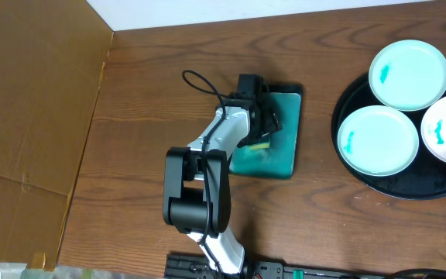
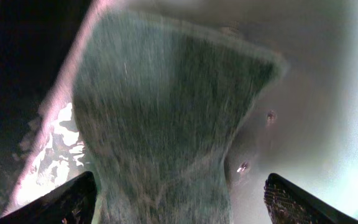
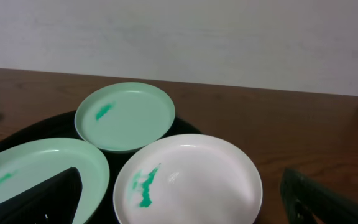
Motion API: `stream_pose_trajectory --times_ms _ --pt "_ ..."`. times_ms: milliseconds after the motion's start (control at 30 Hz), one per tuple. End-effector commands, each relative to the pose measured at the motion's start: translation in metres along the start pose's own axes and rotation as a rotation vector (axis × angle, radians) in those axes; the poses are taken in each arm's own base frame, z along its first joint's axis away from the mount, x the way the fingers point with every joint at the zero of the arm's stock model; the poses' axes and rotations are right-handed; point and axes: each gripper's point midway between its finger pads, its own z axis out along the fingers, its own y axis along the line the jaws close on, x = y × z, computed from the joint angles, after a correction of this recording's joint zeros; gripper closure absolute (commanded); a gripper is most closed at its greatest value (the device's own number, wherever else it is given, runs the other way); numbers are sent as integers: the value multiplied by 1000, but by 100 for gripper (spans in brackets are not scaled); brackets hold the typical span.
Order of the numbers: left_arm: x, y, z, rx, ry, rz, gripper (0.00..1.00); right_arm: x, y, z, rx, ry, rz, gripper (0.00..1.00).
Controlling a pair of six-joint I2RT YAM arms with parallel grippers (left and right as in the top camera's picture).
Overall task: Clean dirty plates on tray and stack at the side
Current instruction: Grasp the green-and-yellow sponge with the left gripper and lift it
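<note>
Left claw [image 2: 182, 196] released, green scouring pad [image 2: 160, 112] between its fingers, nearer one; closing could shove it aside.

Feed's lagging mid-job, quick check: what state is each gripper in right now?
Left gripper: open, green pad between its fingers.
Right gripper: open, holding nothing.

The overhead view is evenly lit and sharp, though the plates [image 1: 378, 139] glow near blown-out on the dark tray [image 1: 409, 186]. The left wrist view is blurred by closeness: a green pad [image 2: 160, 112] fills it, black at left, washed out at right (glare spots at lower left). The right wrist view is soft and dim, its fingers [image 3: 48, 199] out of focus.
</note>
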Motion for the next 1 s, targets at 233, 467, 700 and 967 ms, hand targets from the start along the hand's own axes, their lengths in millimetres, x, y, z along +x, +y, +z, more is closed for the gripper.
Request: stream_pose_trajectory --times_ms 233,467,700,967 --pt "-30 6 4 -52 -142 -4 19 1 -2 0 9 1 -4 1" --pt "-18 0 17 -15 -85 3 25 1 -2 0 9 1 -4 1" --pt "-4 6 39 -49 -27 24 32 1 -2 0 9 1 -4 1" --pt "-26 -2 1 -4 -120 41 87 1 -2 0 9 1 -4 1"
